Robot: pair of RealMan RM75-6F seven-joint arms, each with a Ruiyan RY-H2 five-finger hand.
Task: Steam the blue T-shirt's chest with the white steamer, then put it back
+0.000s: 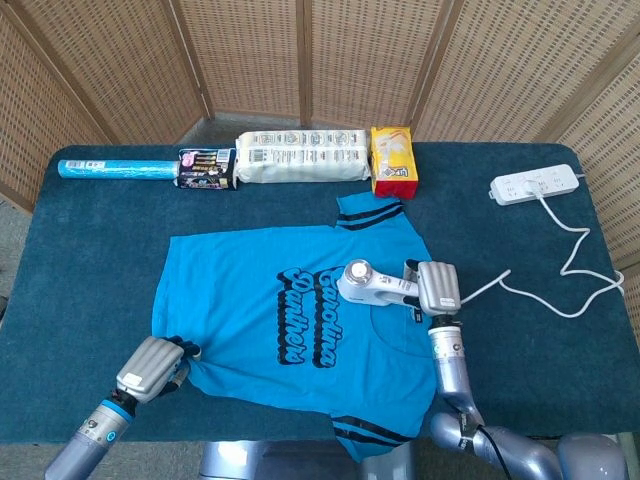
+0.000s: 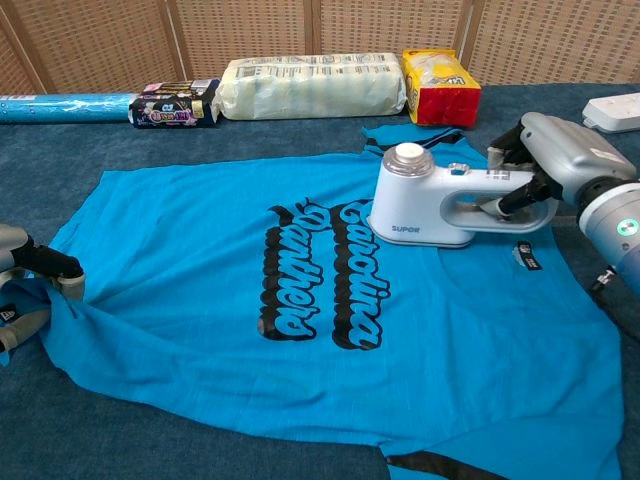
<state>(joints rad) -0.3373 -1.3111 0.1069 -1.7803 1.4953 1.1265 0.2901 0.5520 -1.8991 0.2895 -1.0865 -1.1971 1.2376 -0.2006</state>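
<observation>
Even, soft light over a sharply rendered tabletop

Both views are bright and in focus, with only faint shadows beneath the white steamer (image 2: 425, 207); its casing carries a mild sheen, and nothing shows glare, blur or marked edge distortion.

In the chest view my left hand (image 2: 22, 275) is cut by the left edge, so I see only part of it, with the hem of the blue T-shirt (image 2: 300, 340) bunched over its fingers. My right hand (image 2: 555, 160) covers the rear of the white steamer (image 2: 440, 200) handle, and its wrist leaves the frame at right. The shirt's lower corner runs below the edge. The steamer's sole is hidden against the cloth.
</observation>
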